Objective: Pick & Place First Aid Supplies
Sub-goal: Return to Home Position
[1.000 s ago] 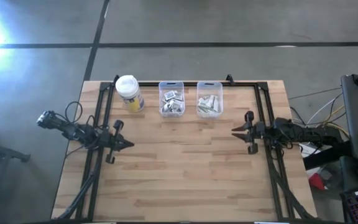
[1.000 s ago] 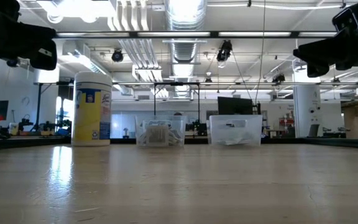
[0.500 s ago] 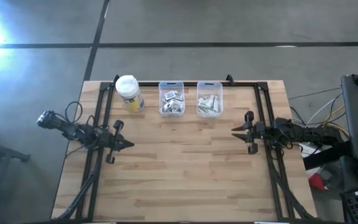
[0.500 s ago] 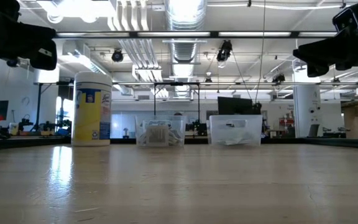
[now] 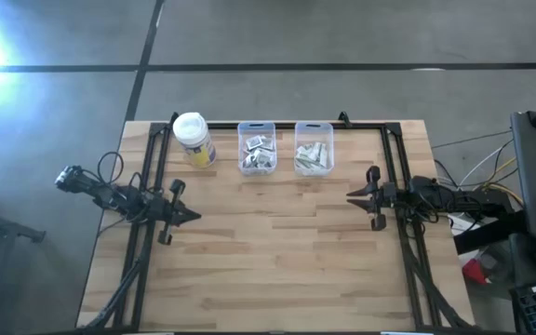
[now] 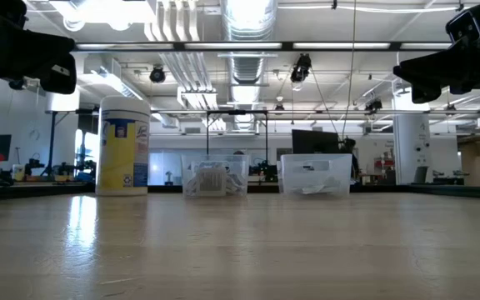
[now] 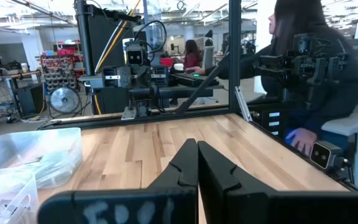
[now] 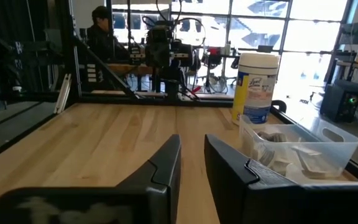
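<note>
Two clear rectangular plastic bins side by side at the far edge of the wooden counter hold all the small flat white first aid packets; none lies loose. My left claw hangs closed and empty at its own side. My right claw hangs opposite, fingers slightly parted, empty too. Both hang well clear, I judge, because the sorting looks finished.
</note>
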Controlling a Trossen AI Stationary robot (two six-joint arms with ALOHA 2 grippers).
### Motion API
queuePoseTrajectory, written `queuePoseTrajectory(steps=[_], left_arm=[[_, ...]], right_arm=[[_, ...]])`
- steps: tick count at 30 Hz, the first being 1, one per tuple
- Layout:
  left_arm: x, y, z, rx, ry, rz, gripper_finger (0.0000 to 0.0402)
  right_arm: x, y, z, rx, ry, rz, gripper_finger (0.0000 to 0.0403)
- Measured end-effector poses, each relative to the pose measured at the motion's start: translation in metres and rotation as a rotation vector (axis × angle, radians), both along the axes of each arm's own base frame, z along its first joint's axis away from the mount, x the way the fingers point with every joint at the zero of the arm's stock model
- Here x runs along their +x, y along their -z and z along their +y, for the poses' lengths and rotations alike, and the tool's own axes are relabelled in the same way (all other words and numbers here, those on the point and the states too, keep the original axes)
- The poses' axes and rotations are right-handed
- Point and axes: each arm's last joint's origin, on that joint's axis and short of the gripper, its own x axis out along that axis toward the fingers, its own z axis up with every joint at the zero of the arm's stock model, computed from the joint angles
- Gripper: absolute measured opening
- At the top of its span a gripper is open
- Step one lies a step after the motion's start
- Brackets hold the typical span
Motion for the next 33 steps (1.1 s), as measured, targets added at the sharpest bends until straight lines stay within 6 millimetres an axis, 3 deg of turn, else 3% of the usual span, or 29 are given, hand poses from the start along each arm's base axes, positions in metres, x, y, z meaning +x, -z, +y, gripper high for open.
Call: queuePoseTrajectory(steps=[16, 33], left_arm=[[0.0, -0.0001, 0.0, 0.0, 0.0, -0.001, 0.0], [0.0, -0.0001, 0.0, 0.0, 0.0, -0.001, 0.0]], right_arm=[[0.0, 0.0, 0.0, 0.001, 0.0, 0.0, 0.0089], [0.0, -0.0001, 0.0, 0.005, -0.001, 0.0, 0.0071]])
